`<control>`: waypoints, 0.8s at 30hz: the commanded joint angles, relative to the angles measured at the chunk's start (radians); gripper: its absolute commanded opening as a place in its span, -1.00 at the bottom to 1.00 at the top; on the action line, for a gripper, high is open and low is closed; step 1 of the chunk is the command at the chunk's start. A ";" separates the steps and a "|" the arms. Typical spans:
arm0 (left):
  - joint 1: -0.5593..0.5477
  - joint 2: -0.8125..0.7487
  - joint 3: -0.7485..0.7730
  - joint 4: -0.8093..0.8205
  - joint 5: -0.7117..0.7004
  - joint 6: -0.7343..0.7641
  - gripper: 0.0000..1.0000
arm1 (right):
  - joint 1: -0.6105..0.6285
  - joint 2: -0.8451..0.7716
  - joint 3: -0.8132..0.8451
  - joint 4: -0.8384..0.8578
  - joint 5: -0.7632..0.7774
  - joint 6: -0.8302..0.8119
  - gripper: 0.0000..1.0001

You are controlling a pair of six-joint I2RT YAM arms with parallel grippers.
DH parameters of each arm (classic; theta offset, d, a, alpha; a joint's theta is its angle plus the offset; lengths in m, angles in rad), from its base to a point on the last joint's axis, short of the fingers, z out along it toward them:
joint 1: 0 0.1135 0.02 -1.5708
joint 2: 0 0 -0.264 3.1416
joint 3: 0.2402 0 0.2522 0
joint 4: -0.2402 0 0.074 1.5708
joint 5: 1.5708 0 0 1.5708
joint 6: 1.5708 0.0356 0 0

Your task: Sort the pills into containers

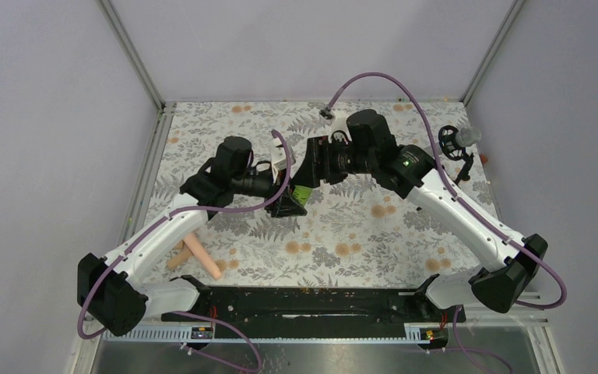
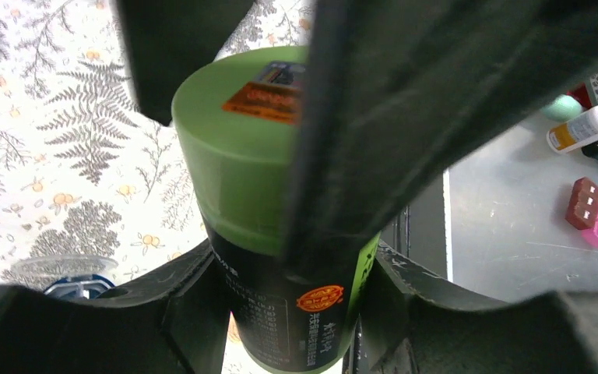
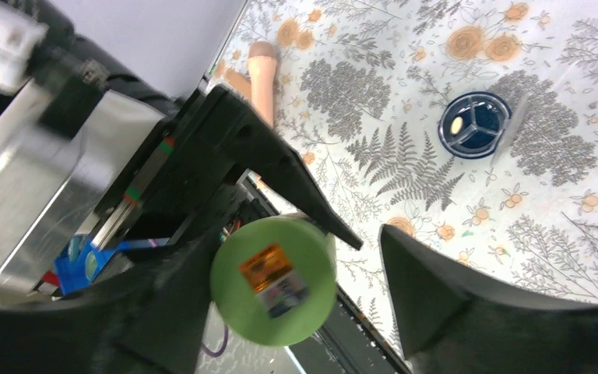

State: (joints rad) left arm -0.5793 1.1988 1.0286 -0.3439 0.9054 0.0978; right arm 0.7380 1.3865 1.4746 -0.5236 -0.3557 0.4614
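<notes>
The green bottle (image 2: 241, 179) fills the middle of the left wrist view. Its cap, with an orange sticker, is toward the top of the frame and its dark printed body runs off the bottom edge. The left gripper (image 2: 292, 265) holds that body, with one finger pressed on it at the lower left and the other at the lower right. In the overhead view the bottle (image 1: 302, 193) sits at frame centre, between the two wrists.

The right gripper (image 3: 296, 241) straddles the cap with its fingers spread. In its own view the cap faces the camera at lower centre. A strip of flowered cloth shows between the cap and the finger at the lower right. The finger at the lower left lies close against the cap, though contact there cannot be made out.

The main risk is likely this off-centre fit. If the fingers close now, the near one would probably reach the cap first. That could shove the bottle sideways and tilt or slide it in the left gripper's hold. The body also looks smooth, so a twist on the cap could spin the whole bottle instead of loosening it. A cap coming off suddenly could scatter whatever is inside.

The blue jar (image 3: 475, 96) stands well apart at the upper right of the right wrist view. The peach rods (image 3: 263, 66) lie near the top, left of centre.
</notes>
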 commanded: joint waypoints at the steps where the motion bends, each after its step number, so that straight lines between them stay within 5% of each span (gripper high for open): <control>1: -0.021 -0.054 0.026 0.079 0.037 0.064 -1.00 | -0.046 -0.049 0.019 0.077 0.054 -0.026 0.79; 7: -0.021 -0.059 0.031 0.049 0.128 0.069 -1.00 | -0.076 -0.151 -0.031 0.054 -0.308 -0.334 0.94; 12: -0.021 -0.062 0.046 -0.005 0.207 0.097 -1.00 | -0.080 -0.139 -0.018 0.029 -0.476 -0.410 0.89; 16: -0.020 -0.062 0.054 -0.030 0.239 0.110 -1.00 | -0.079 -0.083 0.031 0.007 -0.553 -0.405 0.74; 24: -0.021 -0.053 0.063 -0.030 0.249 0.111 -1.00 | -0.072 -0.031 0.043 0.017 -0.564 -0.376 0.78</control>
State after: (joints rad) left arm -0.5983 1.1656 1.0328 -0.4099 1.0977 0.1848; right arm 0.6647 1.3582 1.4857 -0.5220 -0.8661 0.0860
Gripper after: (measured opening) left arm 0.523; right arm 0.885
